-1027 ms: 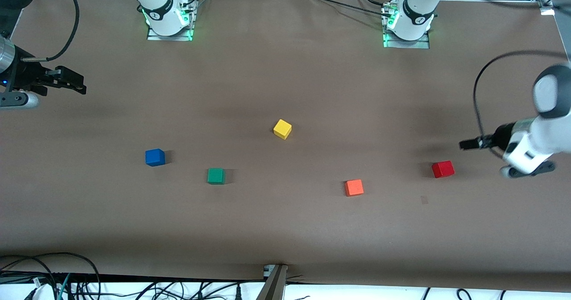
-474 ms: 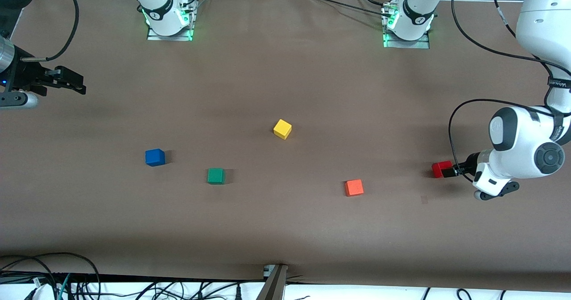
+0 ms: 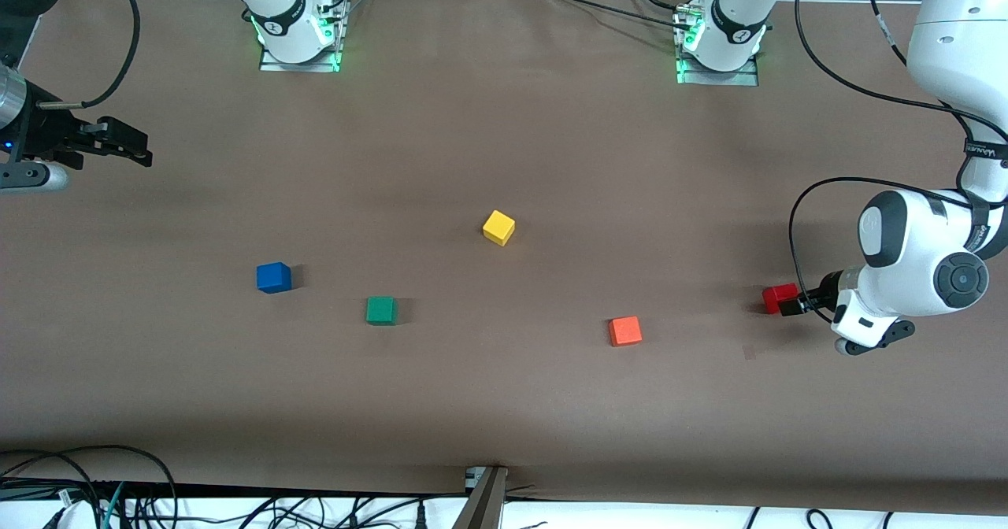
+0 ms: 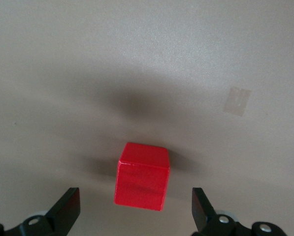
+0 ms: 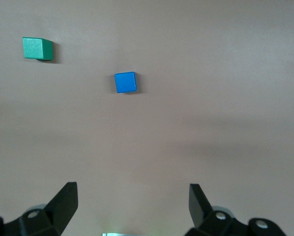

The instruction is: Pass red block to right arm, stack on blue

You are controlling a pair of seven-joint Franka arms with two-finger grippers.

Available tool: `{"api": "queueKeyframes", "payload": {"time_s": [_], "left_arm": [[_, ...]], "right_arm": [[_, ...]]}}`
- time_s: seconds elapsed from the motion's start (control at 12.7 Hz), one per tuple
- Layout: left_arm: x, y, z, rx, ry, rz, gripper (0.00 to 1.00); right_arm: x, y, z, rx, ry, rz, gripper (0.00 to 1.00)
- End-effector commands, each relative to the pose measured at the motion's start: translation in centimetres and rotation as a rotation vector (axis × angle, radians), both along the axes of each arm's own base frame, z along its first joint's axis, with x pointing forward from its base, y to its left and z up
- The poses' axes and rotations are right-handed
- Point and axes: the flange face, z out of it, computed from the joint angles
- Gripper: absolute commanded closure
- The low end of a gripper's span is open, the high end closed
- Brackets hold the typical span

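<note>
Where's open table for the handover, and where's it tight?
Widest bare patch: between the yellow cube and the arm bases. Also bare: the strip nearer the camera than the green cube and orange cube. Tight: left gripper, open around the red block. Right gripper waits open, away from the blue cube.

Brown table [image 3: 504, 120] carries five cubes (well apart): blue [image 3: 273, 277], green [image 3: 381, 310], yellow [image 3: 498, 227], orange [image 3: 625, 331], red [image 3: 778, 297].
</note>
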Motion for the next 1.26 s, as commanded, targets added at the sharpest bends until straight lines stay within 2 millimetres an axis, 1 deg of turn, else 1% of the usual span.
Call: {"api": "queueKeyframes", "payload": {"time_s": [0.0,0.24,0.4,0.47,0.55,0.63,0.79,0.95,1.03,1.19], "left_arm": [[0.3,-0.6,0.7,0.053,-0.008,-0.039,0.0],[0.3,-0.7,0.8,0.064,-0.009,-0.056,0.0],[0.3,-0.7,1.1,0.066,-0.007,-0.057,0.0],[0.2,-0.7,1.6,0.066,0.001,-0.07,0.0],[0.2,-0.7,2.7,0.063,-0.005,-0.122,0.0],[0.3,-0.5,3.6,0.057,-0.015,-0.201,0.0],[-0.1,0.6,3.9,0.039,0.011,-0.315,0.0],[-0.4,2.4,4.8,0.02,0.017,-0.426,0.0],[-0.5,2.9,5.1,0.005,0.019,-0.511,0.0],[-0.9,6.1,5.2,-0.02,0.016,-0.601,0.0]], "right_arm": [[0.4,0.0,0.4,0.003,-0.009,0.013,0.0],[0.4,0.0,0.4,0.003,-0.009,0.014,0.0],[0.4,0.1,0.4,0.013,-0.009,0.014,0.0],[0.4,0.2,0.2,0.015,-0.004,0.014,0.0],[0.4,0.4,0.3,0.017,-0.007,0.015,0.0],[0.6,0.5,-0.2,0.016,0.002,0.018,0.0],[0.8,0.9,-0.8,0.024,0.013,0.02,0.0],[1.3,2.2,-1.8,0.021,0.028,0.04,0.0],[1.4,2.4,-2.2,0.021,0.036,0.036,0.0],[1.6,2.4,-2.5,0.021,0.042,0.032,0.0]]}}
